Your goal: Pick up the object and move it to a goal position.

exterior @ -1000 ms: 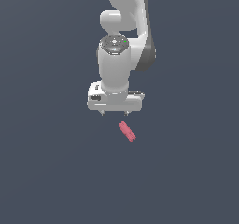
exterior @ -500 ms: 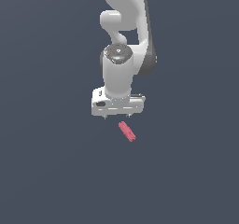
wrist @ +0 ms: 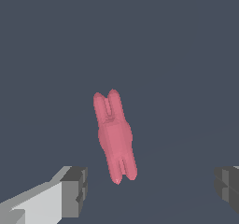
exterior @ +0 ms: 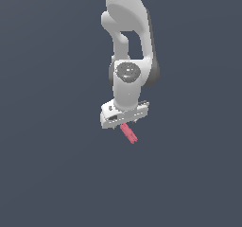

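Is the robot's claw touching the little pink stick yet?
Apart. In the wrist view the pink stick lies between the two open fingers of the gripper, with bare floor showing on both sides of it.

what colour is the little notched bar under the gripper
Pinkish-red all over, no pattern; the bar shows best in the wrist view.

Bare floor [exterior: 52, 174] surrounds the pink bar [wrist: 114, 136], which lies between the hand's [wrist: 149, 190] spread fingers [wrist: 74, 190], untouched.
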Robot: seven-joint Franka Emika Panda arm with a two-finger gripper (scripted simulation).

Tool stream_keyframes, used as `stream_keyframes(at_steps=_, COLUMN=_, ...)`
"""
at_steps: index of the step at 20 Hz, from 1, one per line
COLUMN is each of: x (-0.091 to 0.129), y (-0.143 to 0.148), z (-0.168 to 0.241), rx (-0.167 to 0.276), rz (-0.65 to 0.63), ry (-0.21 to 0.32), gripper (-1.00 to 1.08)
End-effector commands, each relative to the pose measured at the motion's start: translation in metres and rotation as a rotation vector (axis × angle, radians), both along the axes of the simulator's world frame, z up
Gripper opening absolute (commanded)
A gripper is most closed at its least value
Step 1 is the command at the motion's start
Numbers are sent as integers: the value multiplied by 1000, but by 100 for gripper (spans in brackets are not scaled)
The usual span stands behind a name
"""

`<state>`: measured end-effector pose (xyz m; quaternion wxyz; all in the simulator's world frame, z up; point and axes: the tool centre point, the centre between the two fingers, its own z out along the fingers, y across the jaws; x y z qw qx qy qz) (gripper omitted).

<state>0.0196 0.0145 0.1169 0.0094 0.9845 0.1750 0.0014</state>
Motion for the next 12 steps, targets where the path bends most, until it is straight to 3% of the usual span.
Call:
stream_keyframes(at_steps=1, x=0, y=7, z=-13, rx=4, rz=67, ry=3, gripper=100)
stream_keyframes(at_steps=12, x=-3, y=23, z=-43, rx=17, rz=224, ry=8, gripper=100)
